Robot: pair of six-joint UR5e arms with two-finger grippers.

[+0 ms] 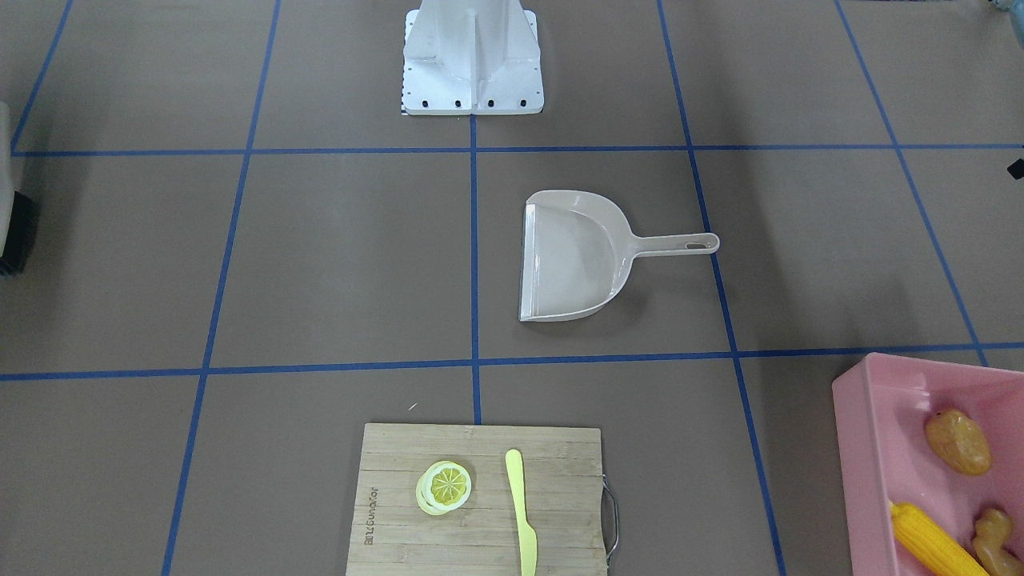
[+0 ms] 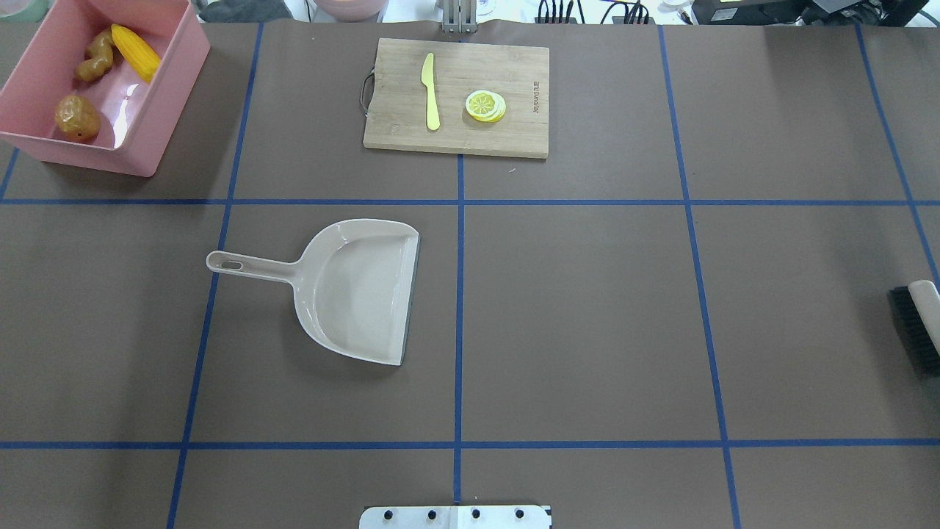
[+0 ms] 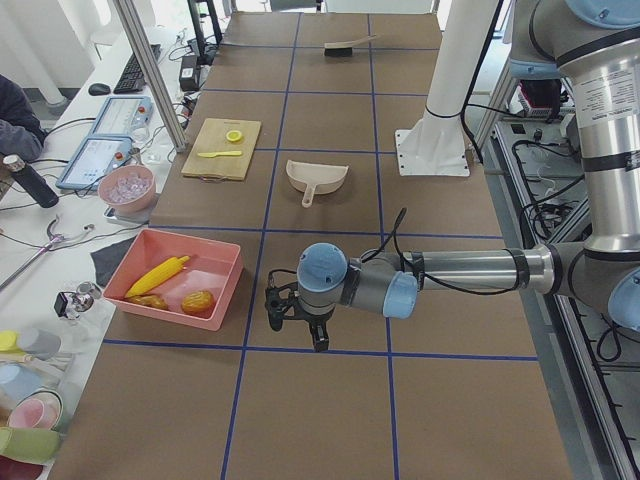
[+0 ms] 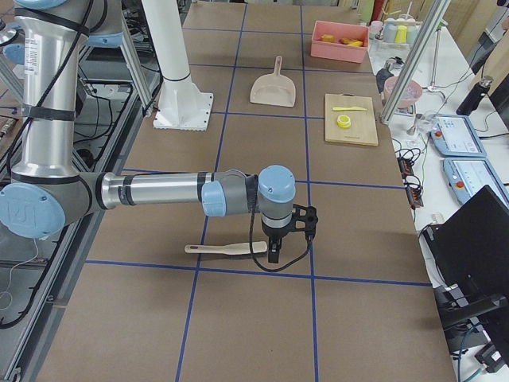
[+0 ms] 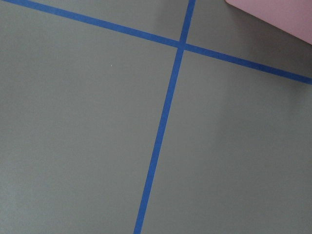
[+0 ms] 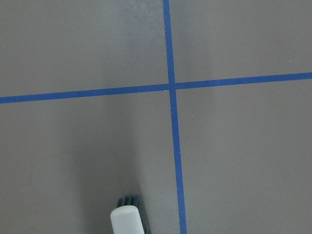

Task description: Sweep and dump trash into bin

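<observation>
Left arm (image 3: 470, 268) level, left gripper (image 3: 297, 335) pointing down near bin (image 3: 228, 280), right gripper (image 4: 293, 243) likewise beside brush (image 4: 227, 249), both grippers open.

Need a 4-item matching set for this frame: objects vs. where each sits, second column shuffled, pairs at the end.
1. corn
2. knife
3. dustpan
4. brush

A. on the board
B. in the bin
C. at the robot's right end of the table
D. empty, on the table's left half

Pairs: 1-B, 2-A, 3-D, 4-C
</observation>
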